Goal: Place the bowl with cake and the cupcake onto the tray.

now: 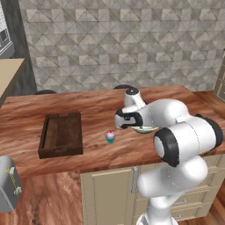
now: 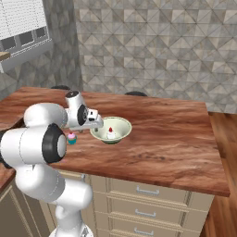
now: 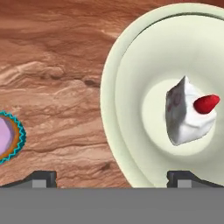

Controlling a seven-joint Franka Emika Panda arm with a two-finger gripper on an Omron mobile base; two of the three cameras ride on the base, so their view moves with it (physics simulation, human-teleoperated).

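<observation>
my pincer point(image 3: 111, 177) hangs low over the wooden counter point(image 2: 176, 139) with its jaws wide apart and nothing between them, one tip over bare wood and the other over the inner slope of the bowl with cake point(image 3: 175, 96), so the near rim runs between the two tips. the bowl sits near the counter's front edge, the cupcake point(image 1: 110, 136) just beside it and apart from it, toward the tray point(image 1: 61, 134), which lies empty further toward the counter's left end. the risk, as i judge it: the rim is thin and sloped, so a closing grip could slide off or tip the bowl and shift the cake slice point(image 3: 188, 111); a sideways swing could also knock the small cupcake over. the bowl is round with no long axis and stands upright, mouth up; the slice stands in its middle, red dot on top. the tray's long axis runs from the front edge toward the back.
</observation>
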